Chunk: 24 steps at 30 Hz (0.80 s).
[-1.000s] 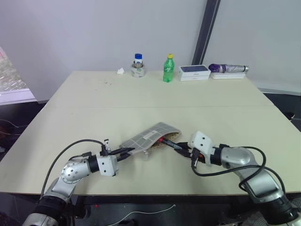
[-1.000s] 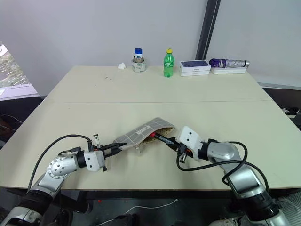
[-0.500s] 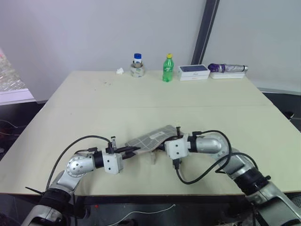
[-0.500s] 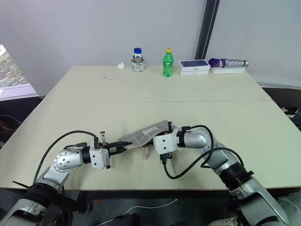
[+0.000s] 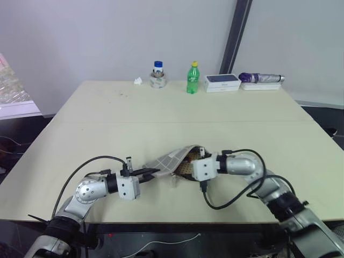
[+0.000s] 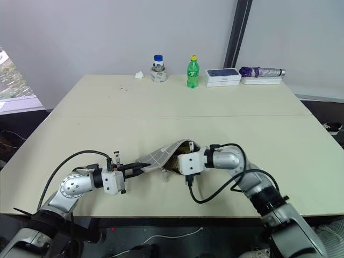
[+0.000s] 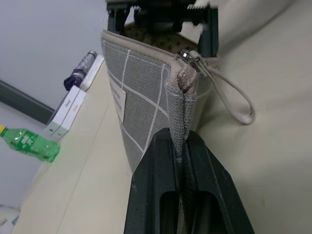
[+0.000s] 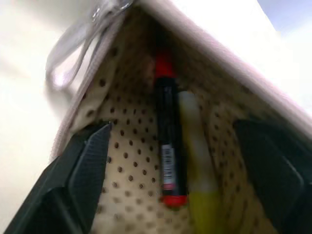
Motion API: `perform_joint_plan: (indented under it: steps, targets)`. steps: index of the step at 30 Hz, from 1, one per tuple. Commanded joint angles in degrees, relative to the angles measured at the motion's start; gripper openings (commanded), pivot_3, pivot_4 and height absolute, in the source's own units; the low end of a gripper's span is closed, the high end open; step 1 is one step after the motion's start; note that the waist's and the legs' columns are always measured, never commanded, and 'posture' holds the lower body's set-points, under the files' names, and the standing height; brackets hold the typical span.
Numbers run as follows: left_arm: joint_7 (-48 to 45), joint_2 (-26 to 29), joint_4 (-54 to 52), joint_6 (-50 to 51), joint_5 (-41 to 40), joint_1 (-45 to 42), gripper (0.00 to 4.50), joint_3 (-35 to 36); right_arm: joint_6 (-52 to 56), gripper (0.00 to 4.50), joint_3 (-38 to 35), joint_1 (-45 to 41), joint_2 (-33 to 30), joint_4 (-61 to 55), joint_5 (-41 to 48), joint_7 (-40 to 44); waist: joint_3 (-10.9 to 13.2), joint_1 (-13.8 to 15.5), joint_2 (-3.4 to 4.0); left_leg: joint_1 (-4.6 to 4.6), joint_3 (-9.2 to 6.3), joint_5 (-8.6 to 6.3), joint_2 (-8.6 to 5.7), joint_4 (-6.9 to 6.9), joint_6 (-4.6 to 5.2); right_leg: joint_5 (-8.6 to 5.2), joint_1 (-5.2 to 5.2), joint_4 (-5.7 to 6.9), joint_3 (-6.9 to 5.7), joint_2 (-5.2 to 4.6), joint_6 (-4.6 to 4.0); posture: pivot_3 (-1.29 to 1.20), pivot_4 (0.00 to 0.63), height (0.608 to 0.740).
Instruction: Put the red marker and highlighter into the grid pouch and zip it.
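Observation:
The grid pouch lies near the table's front edge, its mouth gaping toward my right arm. My left gripper is shut on the pouch's closed end seam, holding it up off the table. My right gripper is at the mouth, its fingers spread open inside. The red marker lies loose on the dotted lining between them, touching neither finger. The highlighter lies right beside the marker in the pouch. The zipper's pale pull strap hangs at the left-hand end.
Along the far edge stand a blue-capped jar, a green bottle, a white box and a purple umbrella. The table's front edge runs just behind both wrists.
My right gripper carried the red marker from outside the mouth into the pouch, rolled, and opened, leaving the marker inside. The left gripper kept its hold.

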Motion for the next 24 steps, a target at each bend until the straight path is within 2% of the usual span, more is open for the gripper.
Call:
perform_joint_plan:
  steps: [1,5,8,10,14,19,24]
  targets:
    - [1.71,0.13,-2.16,0.77,-0.79,0.8,0.0,1.65,7.02,3.88,-5.97,2.61,-0.76,-8.66,8.86,1.37,0.0,-0.02,0.0,0.0,-0.01,0.0,0.0,0.01,0.0,0.0,0.0,0.01,0.0,0.0,0.0,0.0,0.15,0.74]
    - [3.12,0.08,-2.87,1.66,-0.75,1.91,0.0,2.1,14.3,3.88,-10.75,6.84,-1.4,-14.57,14.48,1.03,0.0,-0.04,0.0,0.02,-0.06,0.0,0.03,0.0,0.0,0.0,0.01,0.02,-0.01,0.0,0.0,0.0,0.15,0.74]
    - [4.51,-0.1,-2.56,2.03,0.87,2.16,0.0,2.1,28.97,3.88,-15.99,12.42,-0.33,-23.22,26.65,-1.22,0.0,0.14,0.0,0.02,-0.09,0.0,0.11,-0.01,0.0,0.0,0.02,0.0,-0.01,0.0,0.0,0.0,0.15,0.74]
    - [6.03,-0.86,-2.13,2.22,2.65,1.52,0.0,2.04,37.4,3.88,-16.3,16.58,-0.09,-28.45,31.7,-2.9,0.0,0.12,0.0,0.01,-0.12,0.0,0.12,-0.01,0.0,0.0,0.03,0.0,-0.01,-0.02,-0.01,0.0,0.15,0.74]
    - [7.9,-2.34,-2.12,2.5,5.51,0.28,0.0,1.04,46.71,3.88,-15.43,22.83,2.52,-33.3,36.32,-7.63,-0.01,0.09,-0.01,0.03,-0.18,-0.01,0.12,0.0,0.0,0.0,0.06,0.0,-0.04,0.0,-0.01,0.0,0.15,0.74]
    - [8.96,-2.94,-2.07,2.36,7.41,-1.16,0.0,0.76,52.79,3.88,-11.09,24.72,4.42,-33.46,35.92,-10.84,-0.01,-0.01,-0.01,0.03,-0.18,-0.01,0.09,0.01,0.01,0.0,0.03,0.02,-0.02,0.01,-0.01,0.0,0.15,0.74]
    - [8.63,-2.67,-2.46,2.63,7.28,-2.6,0.0,0.48,52.38,3.88,-7.19,18.28,8.95,-27.67,30.9,-15.57,-0.01,-0.23,-0.01,0.02,-0.2,0.0,0.0,0.0,0.0,0.0,0.0,0.03,-0.01,0.03,-0.01,0.0,0.15,0.74]
